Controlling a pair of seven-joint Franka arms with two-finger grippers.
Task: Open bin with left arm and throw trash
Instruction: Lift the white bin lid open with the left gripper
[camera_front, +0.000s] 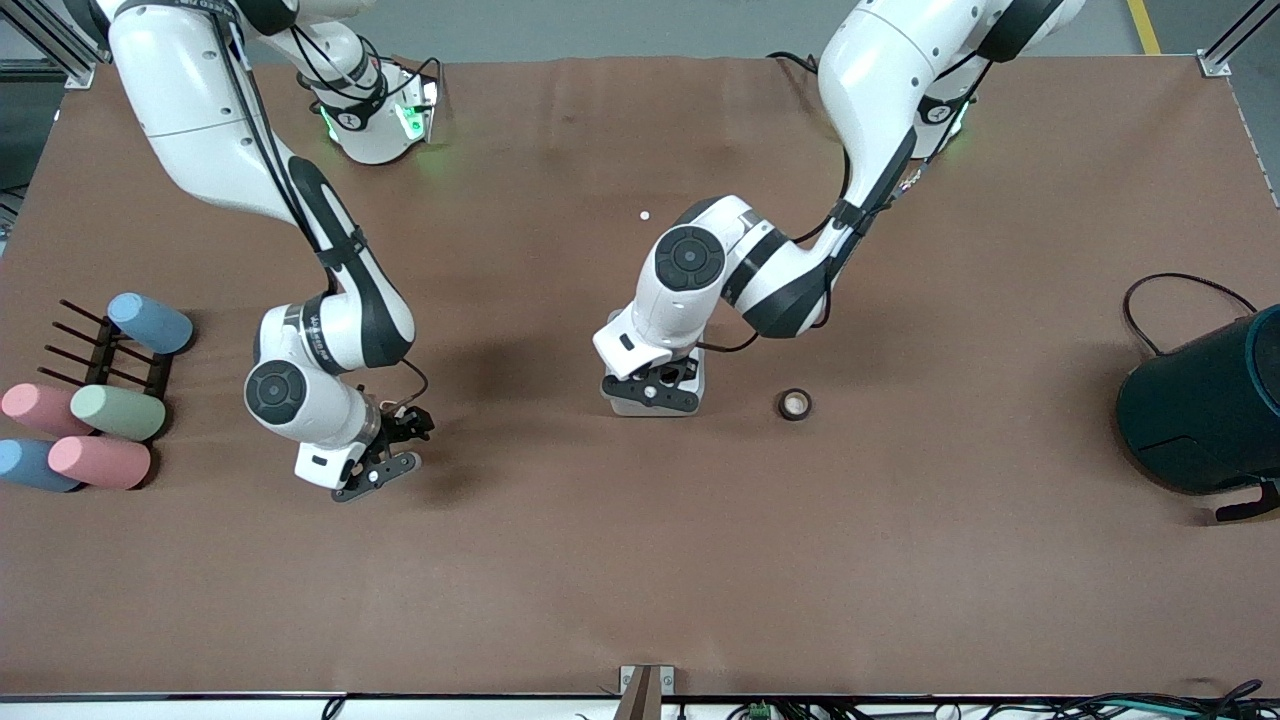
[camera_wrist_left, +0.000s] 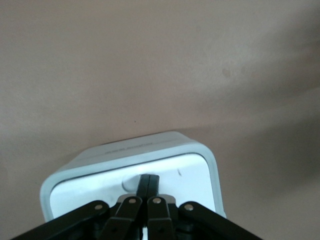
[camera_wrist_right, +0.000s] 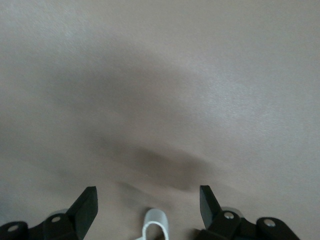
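The light-grey bin (camera_front: 699, 374) stands mid-table with its white lid (camera_wrist_left: 187, 175) down. My left gripper (camera_front: 652, 388) is shut and empty, directly over the bin; in the left wrist view (camera_wrist_left: 148, 181) its closed tips are over the lid. The black ring with a pale centre (camera_front: 795, 404) lies on the mat beside the bin, toward the left arm's end. My right gripper (camera_front: 398, 447) is open, low over the mat toward the right arm's end. The pale rubber-band loop (camera_wrist_right: 155, 221) lies between its fingers (camera_wrist_right: 86, 206). The black wrapper is not in view.
A big dark teal cylinder (camera_front: 1205, 405) with a cable lies at the left arm's end. Pastel cylinders (camera_front: 118, 412) and a dark rack (camera_front: 100, 352) sit at the right arm's end. A tiny white speck (camera_front: 645, 215) lies farther from the front camera than the bin.
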